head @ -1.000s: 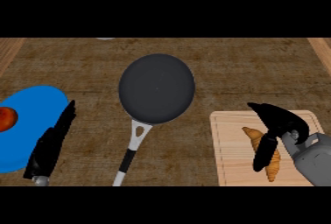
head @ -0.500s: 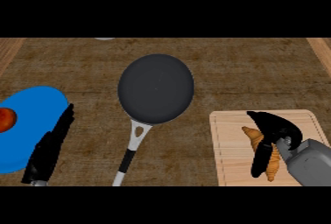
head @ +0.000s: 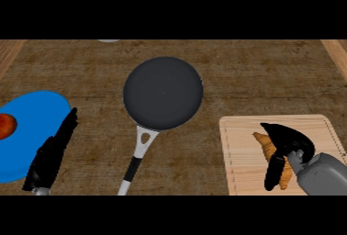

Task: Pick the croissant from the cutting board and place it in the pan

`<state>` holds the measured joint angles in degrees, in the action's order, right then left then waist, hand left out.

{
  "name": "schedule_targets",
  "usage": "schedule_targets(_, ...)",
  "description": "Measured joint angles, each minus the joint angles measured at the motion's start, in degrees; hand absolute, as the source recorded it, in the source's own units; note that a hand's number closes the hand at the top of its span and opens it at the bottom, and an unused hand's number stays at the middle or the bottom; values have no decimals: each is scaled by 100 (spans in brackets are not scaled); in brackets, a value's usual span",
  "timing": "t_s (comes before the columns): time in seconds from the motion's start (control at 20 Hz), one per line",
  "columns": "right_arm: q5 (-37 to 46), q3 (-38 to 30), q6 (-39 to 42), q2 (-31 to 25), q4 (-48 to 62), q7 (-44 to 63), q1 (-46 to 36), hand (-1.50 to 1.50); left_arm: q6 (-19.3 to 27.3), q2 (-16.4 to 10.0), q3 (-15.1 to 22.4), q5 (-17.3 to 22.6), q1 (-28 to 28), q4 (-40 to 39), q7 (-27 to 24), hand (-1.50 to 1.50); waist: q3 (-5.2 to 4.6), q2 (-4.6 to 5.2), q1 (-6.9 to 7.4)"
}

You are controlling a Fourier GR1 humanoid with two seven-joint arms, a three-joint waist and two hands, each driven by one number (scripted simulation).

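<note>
Croissant, laid lengthwise toward the robot, is covered across its middle by the right hand's open fingers; the pan is placed up-left.

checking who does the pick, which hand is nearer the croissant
Right. The right hand is on the croissant on the cutting board, fingers still open over it. The left hand rests open at far left by the blue plate, across the pan from it.

Golden-brown croissant, lengthwise and partly covered, flat on pale wooden cutting board, right of dark round white-handled pan.
</note>
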<state>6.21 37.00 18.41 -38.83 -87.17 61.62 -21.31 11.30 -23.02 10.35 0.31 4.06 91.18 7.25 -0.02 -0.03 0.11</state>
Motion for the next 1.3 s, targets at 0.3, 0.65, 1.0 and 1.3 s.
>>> schedule_targets(0.3, 499, -240, -3, 364, 279, -212, 98, 150, -133, 80, -127, -101, -36, 121, 142, 0, -17, -17, 8)
schedule_targets(0.65, 874, -725, -81, 716, 331, -437, 330, 150, -268, 211, -244, -226, 120, 131, 2, 0, -61, -58, 1)
schedule_targets(1.0, 1304, -1126, -182, 1012, 289, -647, 508, 150, -342, 425, -315, -391, 36, -25, -60, 0, -56, -44, -16)
schedule_targets(1.3, 1904, -1360, -375, 1046, -173, -724, 618, 150, -440, 473, -391, -489, 146, 139, 35, 0, -16, -20, -8)
